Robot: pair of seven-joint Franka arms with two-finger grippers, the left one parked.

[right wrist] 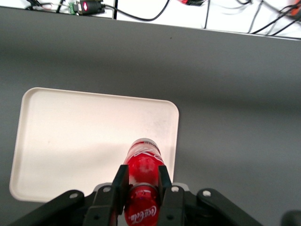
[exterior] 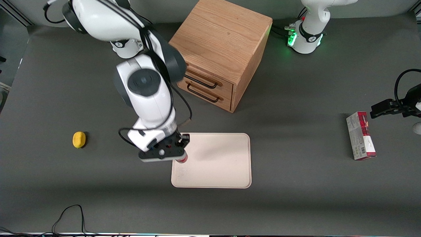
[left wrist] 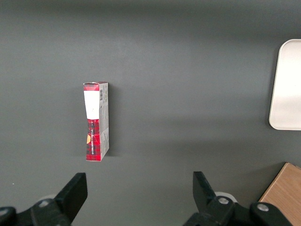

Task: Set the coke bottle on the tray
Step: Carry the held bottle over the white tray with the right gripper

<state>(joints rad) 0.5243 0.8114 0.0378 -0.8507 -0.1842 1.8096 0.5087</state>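
The black two-finger gripper (right wrist: 142,186) is clenched on the small slim red coke bottle (right wrist: 142,165), white "Coca-Cola" script readable between the jaws and again on its shoulder. The bottle's base pokes out past the fingertips, over the edge of the flat cream-white rectangular tray (right wrist: 70,136), which spreads out below the jaws on the dark grey table (exterior: 296,148).

Bottle (right wrist: 142,165): glossy red, white script lettering. Tray (exterior: 223,164): plain cream-white. Gripper (right wrist: 141,188) above the tray's edge: black fingers, white arm housing. Table (exterior: 296,197): dark grey. Lemon (exterior: 79,139): yellow. Carton (exterior: 360,135): red and grey, white patch. Cabinet (exterior: 223,39): light oak grain, black handles.
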